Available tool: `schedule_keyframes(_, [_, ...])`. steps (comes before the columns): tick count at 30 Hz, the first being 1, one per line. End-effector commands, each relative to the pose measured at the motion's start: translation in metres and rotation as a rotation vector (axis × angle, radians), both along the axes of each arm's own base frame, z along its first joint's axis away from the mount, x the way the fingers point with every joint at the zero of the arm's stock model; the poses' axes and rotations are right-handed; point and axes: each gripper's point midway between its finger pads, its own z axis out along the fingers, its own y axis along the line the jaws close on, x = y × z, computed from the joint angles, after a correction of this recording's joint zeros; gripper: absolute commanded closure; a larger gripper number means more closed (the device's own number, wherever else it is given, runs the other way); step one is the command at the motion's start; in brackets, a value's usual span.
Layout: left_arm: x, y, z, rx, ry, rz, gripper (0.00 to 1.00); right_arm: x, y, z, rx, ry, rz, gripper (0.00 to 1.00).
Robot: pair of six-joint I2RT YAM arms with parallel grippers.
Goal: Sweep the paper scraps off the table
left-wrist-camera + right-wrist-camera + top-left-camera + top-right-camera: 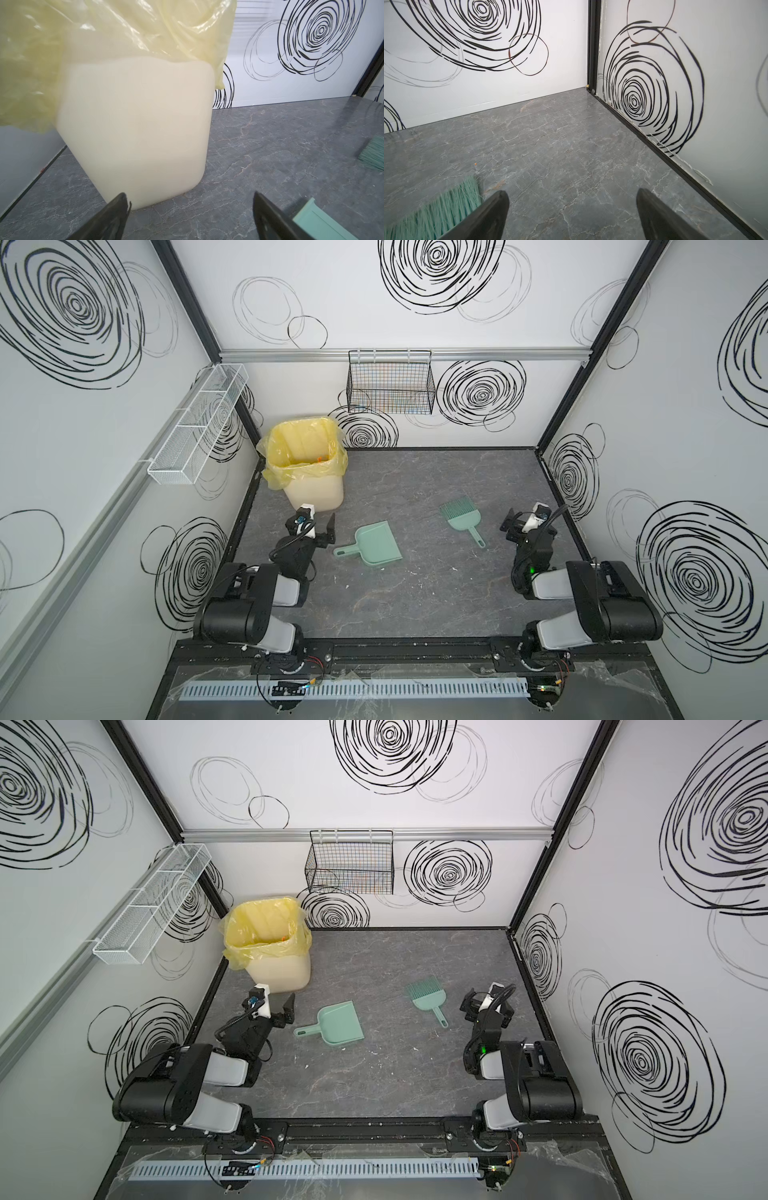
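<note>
The table shows no wads of paper scraps in either top view. One orange scrap lies inside the lined bin. A tiny orange speck sits on the table beyond the brush bristles. My left gripper hovers open and empty just in front of the bin, beside the dustpan's handle. My right gripper is open and empty too, to the right of the brush, facing the far right corner.
A mint-green dustpan lies mid-table, and a matching brush to its right. The cream bin with yellow liner stands far left. Wire baskets hang on the walls.
</note>
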Motion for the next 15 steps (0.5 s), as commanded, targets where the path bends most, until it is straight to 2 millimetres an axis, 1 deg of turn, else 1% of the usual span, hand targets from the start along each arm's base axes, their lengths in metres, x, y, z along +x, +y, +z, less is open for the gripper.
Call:
schedule_keyframes(1, [0.0029,-0.002,0.0169,-0.023,-0.063,-0.016,0.04,0.0019,0.0017,0.0029,-0.015,-0.004,0.008,0.0])
schedule_keyframes(15, [0.0033,-0.0021,0.0159,-0.019,-0.059,-0.012,0.04,0.0025,0.002,0.003,-0.015,-0.002,0.009,0.0])
